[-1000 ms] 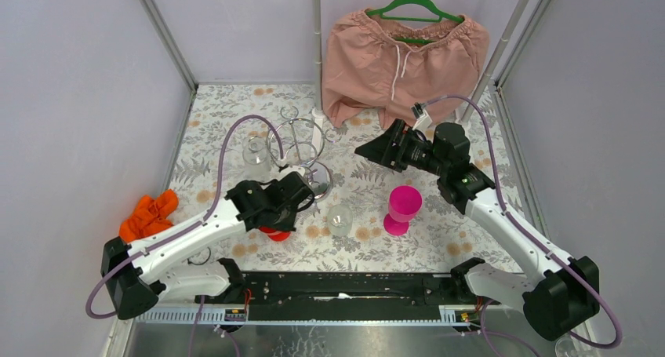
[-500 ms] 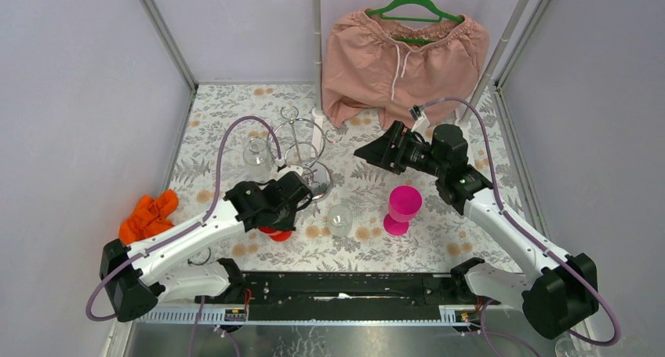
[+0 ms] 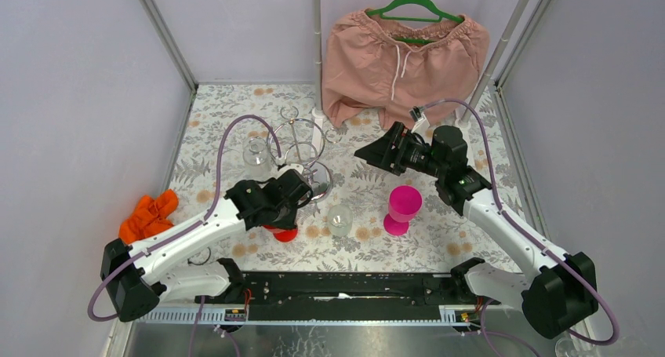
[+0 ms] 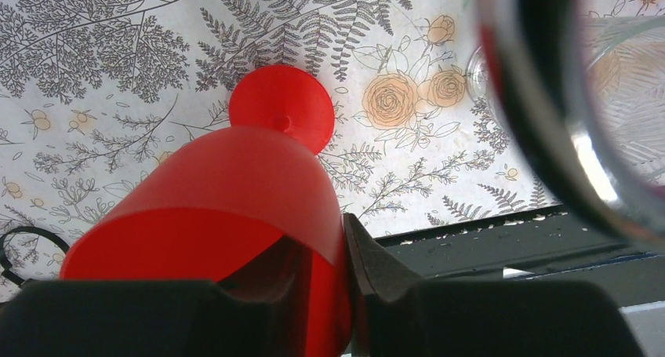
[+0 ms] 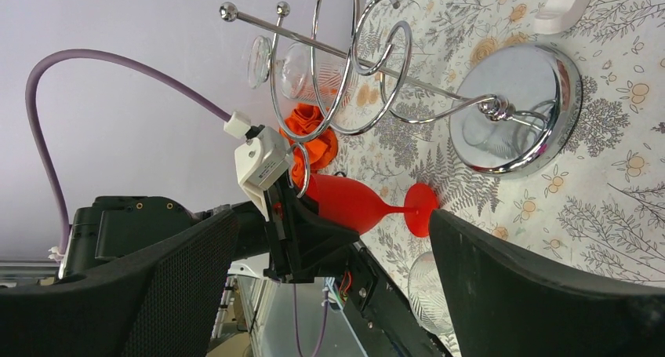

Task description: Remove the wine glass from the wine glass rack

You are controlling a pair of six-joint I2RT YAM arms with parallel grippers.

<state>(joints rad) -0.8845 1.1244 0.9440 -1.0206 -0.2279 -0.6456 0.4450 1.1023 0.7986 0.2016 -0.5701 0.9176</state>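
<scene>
The chrome wine glass rack (image 3: 302, 149) stands at the middle left of the table, its round base (image 5: 517, 106) shining in the right wrist view. A red wine glass (image 3: 284, 233) stands off the rack with its foot (image 5: 421, 209) on the cloth. My left gripper (image 3: 280, 218) straddles its rim: one finger inside the bowl (image 4: 235, 192), one outside, jaws slightly parted. A clear glass (image 3: 256, 151) hangs at the rack's left side. My right gripper (image 3: 368, 151) hovers open to the right of the rack, holding nothing.
A clear glass (image 3: 339, 218) and a pink wine glass (image 3: 403, 208) stand on the flowered cloth in front of the rack. An orange cloth (image 3: 149, 214) lies at the left edge. Pink shorts (image 3: 404, 55) hang on a green hanger at the back. Walls close in on three sides.
The left jaws have parted a little at the red glass's rim, and the glass's foot now shows slightly further right. The right arm has barely moved.
</scene>
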